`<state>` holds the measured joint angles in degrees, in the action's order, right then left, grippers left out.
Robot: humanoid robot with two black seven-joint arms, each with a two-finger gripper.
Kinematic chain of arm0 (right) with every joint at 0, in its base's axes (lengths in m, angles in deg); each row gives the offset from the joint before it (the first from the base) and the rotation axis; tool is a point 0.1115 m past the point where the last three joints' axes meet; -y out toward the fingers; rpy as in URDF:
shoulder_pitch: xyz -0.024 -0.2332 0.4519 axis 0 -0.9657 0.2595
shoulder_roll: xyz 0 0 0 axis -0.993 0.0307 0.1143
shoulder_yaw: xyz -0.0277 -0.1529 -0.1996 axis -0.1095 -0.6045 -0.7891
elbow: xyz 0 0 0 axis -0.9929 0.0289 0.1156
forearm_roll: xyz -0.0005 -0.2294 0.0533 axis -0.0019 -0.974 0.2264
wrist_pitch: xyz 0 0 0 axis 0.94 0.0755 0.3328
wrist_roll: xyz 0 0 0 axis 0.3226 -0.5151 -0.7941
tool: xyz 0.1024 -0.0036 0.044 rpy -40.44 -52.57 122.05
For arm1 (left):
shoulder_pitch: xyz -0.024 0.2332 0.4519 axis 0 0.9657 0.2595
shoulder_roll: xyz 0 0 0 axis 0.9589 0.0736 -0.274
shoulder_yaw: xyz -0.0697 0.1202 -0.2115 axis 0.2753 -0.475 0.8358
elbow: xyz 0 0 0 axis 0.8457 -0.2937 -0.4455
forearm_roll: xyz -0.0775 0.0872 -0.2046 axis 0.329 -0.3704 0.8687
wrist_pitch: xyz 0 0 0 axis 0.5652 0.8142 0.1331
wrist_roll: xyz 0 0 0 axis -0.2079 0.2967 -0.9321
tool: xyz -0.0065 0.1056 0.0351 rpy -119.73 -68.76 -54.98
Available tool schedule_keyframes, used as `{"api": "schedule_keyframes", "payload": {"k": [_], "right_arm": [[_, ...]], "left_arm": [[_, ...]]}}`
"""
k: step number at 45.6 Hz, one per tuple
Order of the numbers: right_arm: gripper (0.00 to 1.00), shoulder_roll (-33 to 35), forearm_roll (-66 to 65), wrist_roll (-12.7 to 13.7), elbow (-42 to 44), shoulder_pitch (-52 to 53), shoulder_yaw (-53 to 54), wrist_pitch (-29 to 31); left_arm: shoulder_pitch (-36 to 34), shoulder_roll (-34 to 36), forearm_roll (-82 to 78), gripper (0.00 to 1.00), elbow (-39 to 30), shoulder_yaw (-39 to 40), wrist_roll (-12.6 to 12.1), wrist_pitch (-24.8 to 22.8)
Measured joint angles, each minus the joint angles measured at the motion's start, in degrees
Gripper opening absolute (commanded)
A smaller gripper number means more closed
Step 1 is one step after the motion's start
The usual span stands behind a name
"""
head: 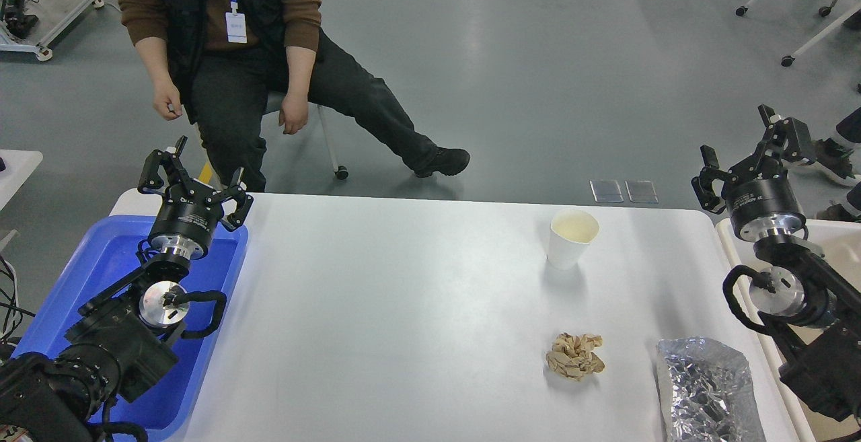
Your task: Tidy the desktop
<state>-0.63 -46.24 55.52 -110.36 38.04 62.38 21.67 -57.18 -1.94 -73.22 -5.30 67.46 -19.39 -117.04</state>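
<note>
The desktop [403, 294] is a wide white tabletop with rounded corners. On its right half stand a white paper cup [572, 238], upright, a crumpled ball of brown paper [574, 356] and a shiny silver foil bag [706, 388] at the front right. My left gripper [195, 176] hovers open above the far end of the blue tray, holding nothing. My right gripper [746, 153] is raised past the table's right edge, open and empty, well away from the cup.
A blue plastic tray [81, 280] sits at the table's left edge under my left arm. A cream-rimmed beige bin [844, 247] stands at the right under my right arm. A seated person [229, 58] faces the table's far left side.
</note>
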Motion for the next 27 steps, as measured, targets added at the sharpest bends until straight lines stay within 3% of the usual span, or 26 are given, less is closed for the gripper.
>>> {"api": "schedule_keyframes", "payload": {"k": [27], "right_arm": [[1.0, 0.49, -0.85, -0.01, 0.25, 0.37, -1.6, 0.25]], "left_arm": [[0.0, -0.02, -0.03, 1.0, 0.0, 0.16, 0.0, 0.0]]}}
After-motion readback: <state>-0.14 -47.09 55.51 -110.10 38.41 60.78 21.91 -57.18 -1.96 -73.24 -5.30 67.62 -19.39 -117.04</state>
